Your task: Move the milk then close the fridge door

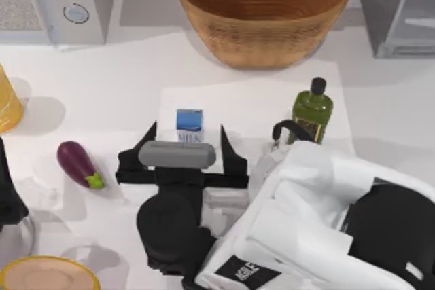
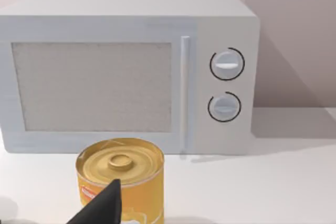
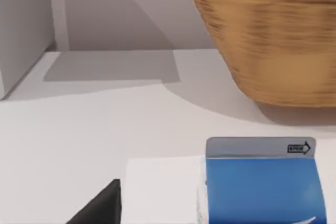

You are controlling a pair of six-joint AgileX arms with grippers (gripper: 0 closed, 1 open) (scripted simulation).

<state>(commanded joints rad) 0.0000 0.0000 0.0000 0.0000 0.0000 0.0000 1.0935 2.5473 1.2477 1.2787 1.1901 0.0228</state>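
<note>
A: What takes up the most room in the top view?

B: The right arm (image 1: 326,222), white with black parts, filling the lower right of the frame; a black label on it carries white letters that I can only partly read. Next comes the woven basket (image 1: 264,11) at the upper centre, then the microwave (image 1: 58,1) with two round knobs at the upper left, and the grey fridge (image 1: 380,5) at the upper right with the fridge door (image 1: 414,15) swung open beside it.

A: And the right hand?

B: The right hand (image 1: 188,149) is at the centre of the frame, fingers spread wide — one black fingertip (image 1: 148,134) left of the milk (image 1: 189,125), the other to its right, neither touching it that I can see.

A: Where does the milk stand?

B: Upright on the white tabletop (image 1: 136,79), just ahead of the hand, below the basket. Its blue top and the blue word "MILK" on the white lower half can be read.

A: Smaller things?

B: A green oil bottle (image 1: 312,112) with a black cap to the right of the milk, a purple eggplant (image 1: 77,164) to the left, and a yellow can (image 2: 122,178) in front of the microwave in the left wrist view — its label is too small to read. The left arm (image 1: 10,195) sits at the left edge; whether its hand is spread or pressed together, I cannot tell.
</note>
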